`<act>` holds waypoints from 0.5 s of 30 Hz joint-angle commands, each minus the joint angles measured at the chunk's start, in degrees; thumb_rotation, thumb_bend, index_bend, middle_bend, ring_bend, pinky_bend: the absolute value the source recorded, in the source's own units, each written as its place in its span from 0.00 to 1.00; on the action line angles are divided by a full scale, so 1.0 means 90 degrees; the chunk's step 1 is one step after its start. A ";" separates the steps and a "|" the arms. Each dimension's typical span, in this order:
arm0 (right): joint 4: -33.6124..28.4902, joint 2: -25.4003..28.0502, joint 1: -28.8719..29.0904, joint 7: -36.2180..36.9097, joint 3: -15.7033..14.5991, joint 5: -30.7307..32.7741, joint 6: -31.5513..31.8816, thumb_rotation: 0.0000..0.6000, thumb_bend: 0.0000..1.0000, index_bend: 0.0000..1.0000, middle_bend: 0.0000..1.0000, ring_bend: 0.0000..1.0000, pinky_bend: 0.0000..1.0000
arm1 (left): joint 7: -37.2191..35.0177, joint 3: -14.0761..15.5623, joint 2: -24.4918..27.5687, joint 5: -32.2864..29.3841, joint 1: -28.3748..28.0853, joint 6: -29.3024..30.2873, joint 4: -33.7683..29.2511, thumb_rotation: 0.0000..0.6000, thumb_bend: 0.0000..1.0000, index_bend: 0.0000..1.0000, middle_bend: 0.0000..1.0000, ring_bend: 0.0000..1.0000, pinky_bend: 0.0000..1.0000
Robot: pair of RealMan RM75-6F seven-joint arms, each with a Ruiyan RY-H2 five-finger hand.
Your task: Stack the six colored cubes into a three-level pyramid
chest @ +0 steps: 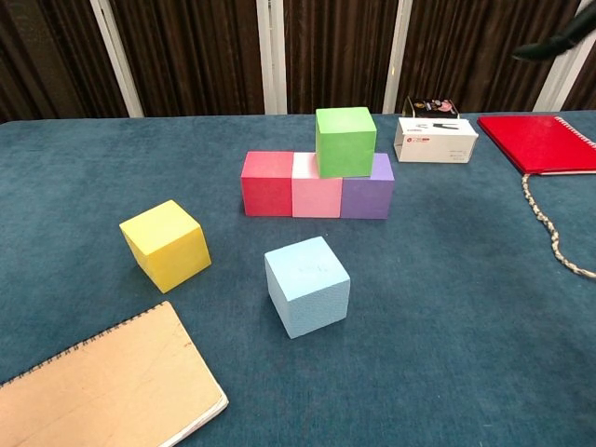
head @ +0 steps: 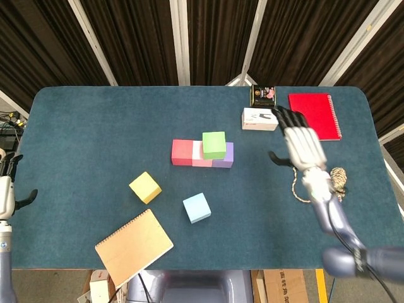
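A red cube point(head: 181, 152), a pink cube point(head: 197, 161) and a purple cube point(head: 228, 154) stand in a touching row at mid-table. A green cube point(head: 214, 144) sits on top, over the pink-purple seam point(chest: 345, 141). The yellow cube point(head: 145, 187) and light blue cube point(head: 197, 207) lie loose nearer the front point(chest: 166, 244) point(chest: 307, 285). My right hand point(head: 301, 145) hovers well to the right of the stack, fingers spread, holding nothing; only a dark fingertip shows in the chest view's top right corner. My left hand point(head: 6, 192) is a sliver at the far left edge.
A tan spiral notebook point(head: 134, 246) lies at the front left. A red notebook point(head: 314, 116), a white box point(head: 259, 118) and a dark tin point(head: 263, 95) sit at the back right. A rope point(head: 338, 180) coils near the right edge.
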 commanded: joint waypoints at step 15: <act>0.1312 -0.1329 -0.3430 0.0448 -0.0758 -0.2506 0.1900 1.00 0.34 0.04 0.02 0.00 0.00 | -0.0870 -0.0165 0.1605 -0.0314 -0.0502 -0.1673 -0.1641 1.00 0.20 0.16 0.11 0.00 0.00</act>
